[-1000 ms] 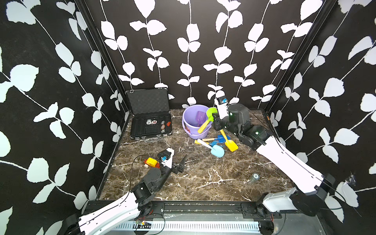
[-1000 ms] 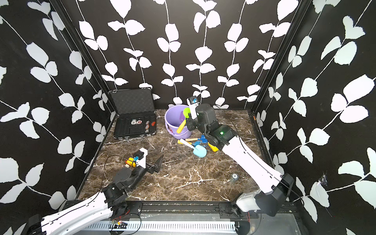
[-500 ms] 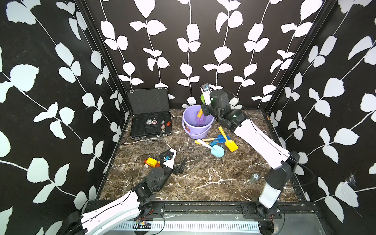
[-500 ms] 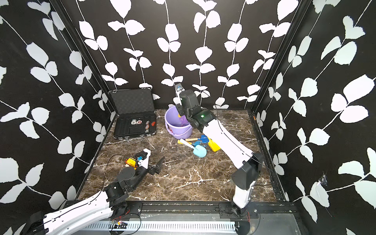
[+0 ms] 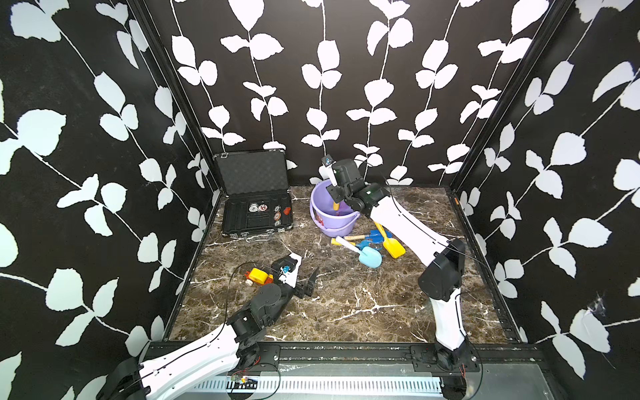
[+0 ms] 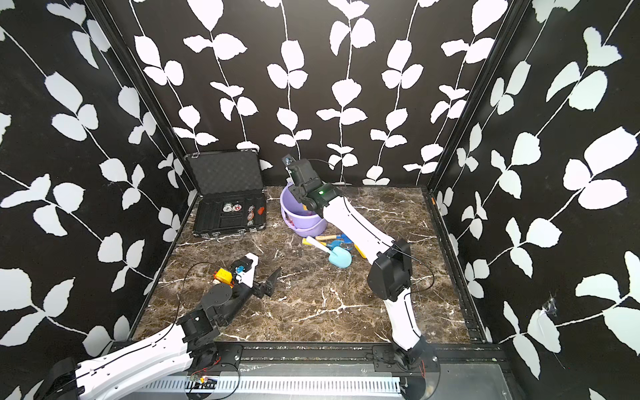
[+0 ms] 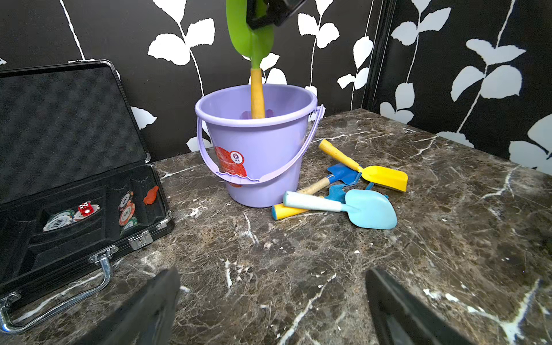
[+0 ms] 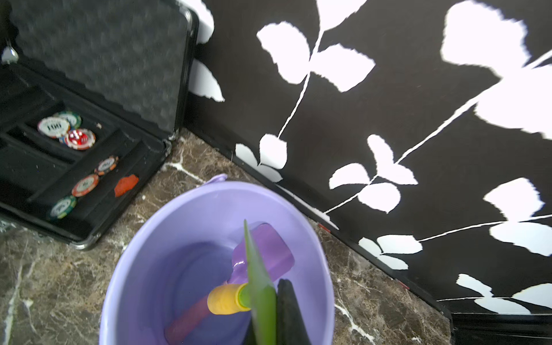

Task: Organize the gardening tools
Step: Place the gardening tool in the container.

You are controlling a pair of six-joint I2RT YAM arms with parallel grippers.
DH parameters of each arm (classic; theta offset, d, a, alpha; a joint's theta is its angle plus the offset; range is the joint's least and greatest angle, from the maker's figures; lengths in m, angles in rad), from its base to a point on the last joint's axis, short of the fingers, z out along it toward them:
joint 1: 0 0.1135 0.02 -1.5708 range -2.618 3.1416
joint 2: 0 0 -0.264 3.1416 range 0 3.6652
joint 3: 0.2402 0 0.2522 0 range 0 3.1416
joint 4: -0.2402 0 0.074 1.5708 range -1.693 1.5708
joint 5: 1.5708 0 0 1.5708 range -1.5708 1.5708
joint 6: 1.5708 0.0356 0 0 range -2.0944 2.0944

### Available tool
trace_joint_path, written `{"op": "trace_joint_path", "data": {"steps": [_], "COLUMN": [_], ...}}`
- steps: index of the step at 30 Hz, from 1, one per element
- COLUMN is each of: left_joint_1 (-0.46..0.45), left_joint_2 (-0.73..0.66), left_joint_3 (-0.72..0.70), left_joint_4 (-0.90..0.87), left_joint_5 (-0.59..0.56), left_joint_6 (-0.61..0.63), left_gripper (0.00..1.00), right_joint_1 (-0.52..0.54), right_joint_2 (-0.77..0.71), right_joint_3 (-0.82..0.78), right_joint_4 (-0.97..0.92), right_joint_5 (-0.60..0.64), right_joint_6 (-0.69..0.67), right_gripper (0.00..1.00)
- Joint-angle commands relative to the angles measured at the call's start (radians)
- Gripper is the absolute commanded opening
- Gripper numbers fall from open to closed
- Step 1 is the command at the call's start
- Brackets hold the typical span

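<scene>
The right hand [image 7: 265, 15], clamped on the lime spade [image 7: 249, 33] by its blade, holds it handle-down into the lavender bucket [image 7: 263, 167], seemingly to drop it beside the purple scoop [image 8: 263, 254] inside.

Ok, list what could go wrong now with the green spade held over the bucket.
1. The right gripper pinches the lime spade by its thin blade, handle hanging into the lavender bucket; it could twist or slip before release.
2. The purple scoop lies inside; the dropped spade may land on it and lean over the rim.
3. The light blue trowel and yellow scoop lie near the bucket's base; a knocked bucket could scatter them.
</scene>
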Motion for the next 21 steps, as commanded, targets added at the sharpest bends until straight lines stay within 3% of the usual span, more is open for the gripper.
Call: {"op": "trace_joint_path", "data": {"steps": [1, 21], "left_joint_1": [-0.002, -0.002], "left_joint_2": [-0.008, 0.013], "left_joint_3": [0.011, 0.017], "left_joint_4": [0.011, 0.003], "left_joint_5": [-0.007, -0.011], "left_joint_6": [-0.01, -0.02], "left_gripper": [0.99, 0.99], "right_joint_1": [-0.008, -0.071], "right_joint_2": [0.015, 0.059], "right_joint_3": [0.029, -0.103], "right_joint_4": [0.017, 0.033], "right_joint_5": [-0.015, -0.172], "right_joint_6": [0.005, 0.154], "right_gripper": [0.0, 0.01]}}
